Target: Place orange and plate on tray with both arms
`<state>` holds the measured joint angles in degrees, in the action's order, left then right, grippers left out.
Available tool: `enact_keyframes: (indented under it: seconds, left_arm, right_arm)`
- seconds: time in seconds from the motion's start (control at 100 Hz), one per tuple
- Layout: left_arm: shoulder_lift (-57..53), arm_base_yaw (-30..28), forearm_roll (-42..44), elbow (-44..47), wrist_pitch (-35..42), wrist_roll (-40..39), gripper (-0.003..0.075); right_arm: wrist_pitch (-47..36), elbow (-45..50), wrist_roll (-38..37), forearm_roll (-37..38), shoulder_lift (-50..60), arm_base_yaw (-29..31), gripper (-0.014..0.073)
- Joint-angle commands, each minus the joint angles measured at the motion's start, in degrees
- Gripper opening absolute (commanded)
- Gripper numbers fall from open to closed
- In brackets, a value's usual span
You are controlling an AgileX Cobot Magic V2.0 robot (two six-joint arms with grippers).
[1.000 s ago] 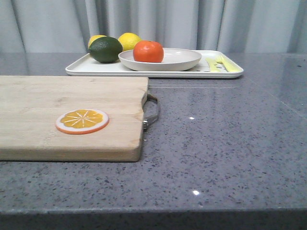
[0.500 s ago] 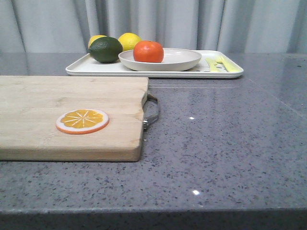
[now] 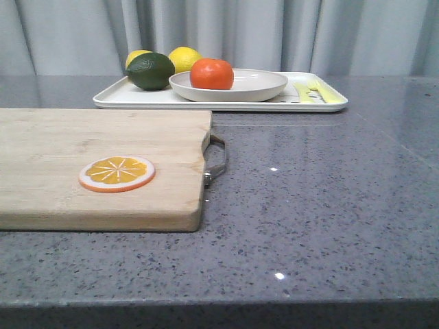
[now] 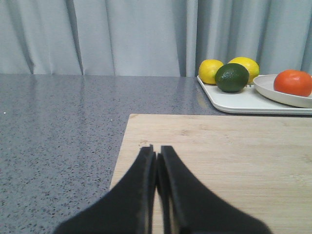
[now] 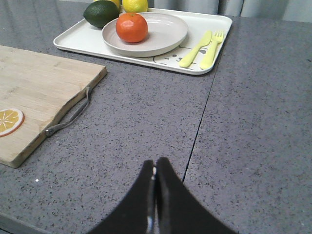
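Resting on plate: orange; plate on tray. Left gripper and right gripper: fingers pressed together, holding nothing.

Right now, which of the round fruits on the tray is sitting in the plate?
The orange, glossy orange-red, sits in the plate; the dark green avocado and two yellow lemons lie on the tray itself.
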<state>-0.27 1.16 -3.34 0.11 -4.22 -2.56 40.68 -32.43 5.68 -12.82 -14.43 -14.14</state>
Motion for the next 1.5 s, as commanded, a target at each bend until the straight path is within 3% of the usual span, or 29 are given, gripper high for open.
enact_keyframes:
  seconds: [0.0,1.35,1.49]
  left_arm:
    - [-1.9,-0.6,-0.2,0.4,4.2,0.1,-0.002]
    - [-1.9,-0.7,-0.2,0.4,4.2,0.1,-0.002]
    - [-1.9,-0.7,-0.2,0.4,4.2,0.1,-0.002]
  right_arm:
    - [-4.0,-1.4,0.5,-0.3,-0.5,0.1,-0.0068]
    - [-4.0,-1.4,0.5,-0.3,-0.5,0.1,-0.0068]
    - [-7.3,-1.4,0.5,-0.2,-0.5,0.1,-0.0068]
